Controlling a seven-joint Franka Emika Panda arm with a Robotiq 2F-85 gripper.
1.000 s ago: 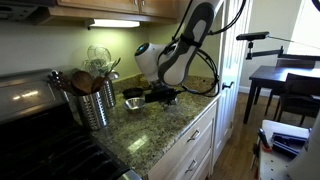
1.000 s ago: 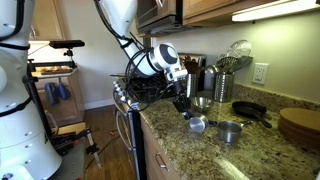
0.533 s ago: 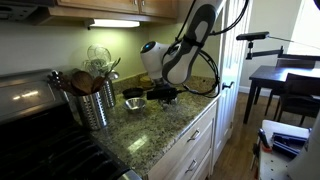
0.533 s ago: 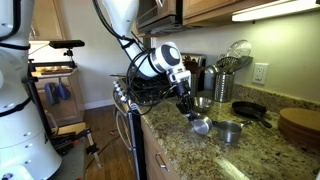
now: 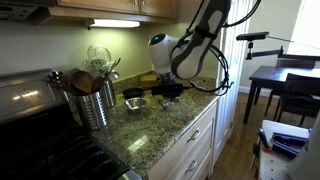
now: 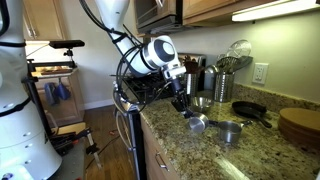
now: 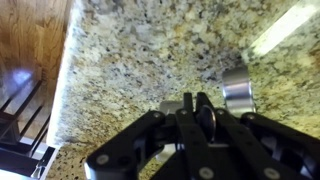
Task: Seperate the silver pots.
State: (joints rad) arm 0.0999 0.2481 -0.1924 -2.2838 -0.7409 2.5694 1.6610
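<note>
A speckled granite surface [image 6: 190, 150] runs along a wall beneath cabinets [image 6: 215, 8] that cap the room overhead. Its front strip by the edge is bare, and the side toward the room is open. Small silver pots [image 6: 230, 130] sit near one another mid-surface with little room between them, and the gripper [image 6: 184, 106], closed on the nearest, holds it tilted. Behind them a dark pan [image 6: 250, 111], a tall canister [image 6: 222, 86] of utensils and a round wooden board [image 6: 298, 124] crowd the wall side, and a stove [image 5: 30, 100] bounds one end.
</note>
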